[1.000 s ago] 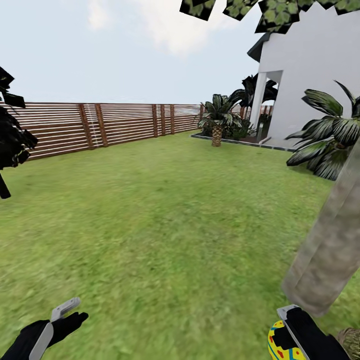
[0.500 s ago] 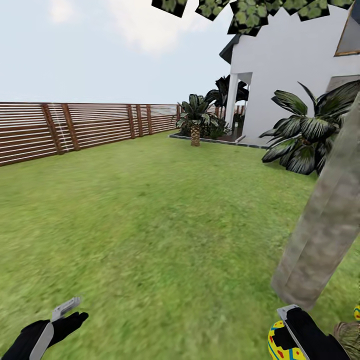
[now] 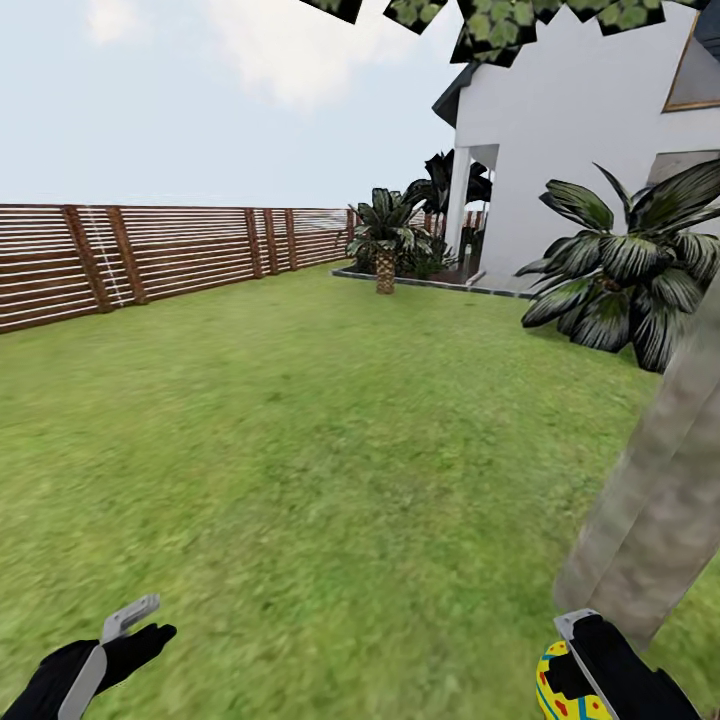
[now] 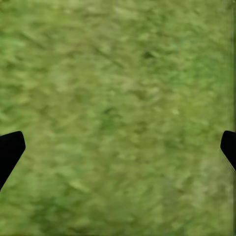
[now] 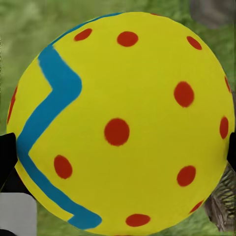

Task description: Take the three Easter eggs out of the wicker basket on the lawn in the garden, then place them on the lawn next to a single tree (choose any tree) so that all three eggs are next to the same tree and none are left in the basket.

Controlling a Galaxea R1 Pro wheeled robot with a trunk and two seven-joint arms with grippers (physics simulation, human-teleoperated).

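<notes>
Beside the tree point(image 3: 660, 500), Easter egg point(image 5: 123, 123) between right gripper's point(image 5: 118, 162) fingers point(image 5: 7, 152)

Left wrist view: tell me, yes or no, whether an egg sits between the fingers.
No: the black fingers stand wide apart with just green lawn between them.

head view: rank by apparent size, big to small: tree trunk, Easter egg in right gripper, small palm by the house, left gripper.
1. tree trunk, largest, though it stands close to the camera.
2. left gripper.
3. small palm.
4. Easter egg, cut off by the frame edge.
</notes>
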